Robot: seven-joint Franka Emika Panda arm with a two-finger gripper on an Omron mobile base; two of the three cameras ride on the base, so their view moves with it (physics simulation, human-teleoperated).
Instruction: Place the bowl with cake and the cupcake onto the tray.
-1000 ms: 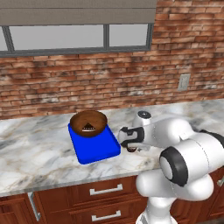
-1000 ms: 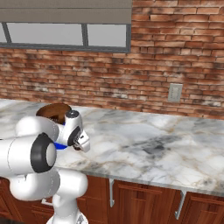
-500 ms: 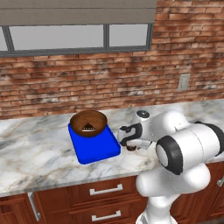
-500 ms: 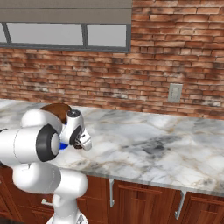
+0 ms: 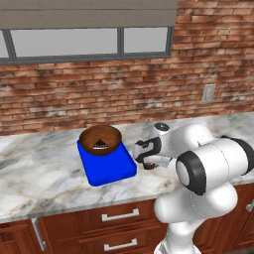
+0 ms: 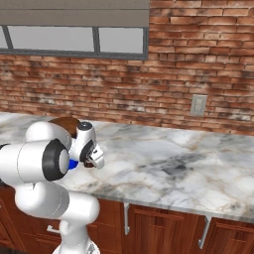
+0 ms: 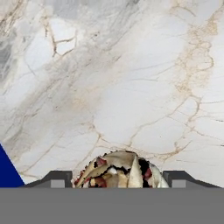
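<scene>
- Left base view: the blue tray (image 5: 106, 168) is lying flat on the marble counter (image 5: 39, 168), its long axis running away from the front edge.
- The bowl with cake (image 5: 100, 139) is sitting on the far end of the tray, with the dark cake wedge showing inside it.
- The gripper (image 5: 148, 165) is pointing down at the counter just right of the tray's right rim.
- The cupcake (image 5: 148, 166) is showing as a small dark spot under the hand, just above the counter, off the tray.
- From this side it cannot be told whether the fingers are touching the cupcake.
- Right base view: the arm is covering most of the tray; a small blue patch (image 6: 73, 164) is showing beside the hand.
- The brown rim of the bowl (image 6: 67, 124) is showing behind the arm's upper link.
- The gripper (image 6: 91, 164) is hanging low over the counter (image 6: 163, 163), with a dark bit under it.
- Hand view: the two fingertips (image 7: 56, 179) are standing spread apart, one on each side of the cupcake (image 7: 118, 169).
- No gap is showing between either tip and the cupcake, so the fingers are pinching it.
- The cupcake is held just above bare marble (image 7: 131, 87); a blue corner of the tray (image 7: 8, 173) is showing at the lower left.
</scene>
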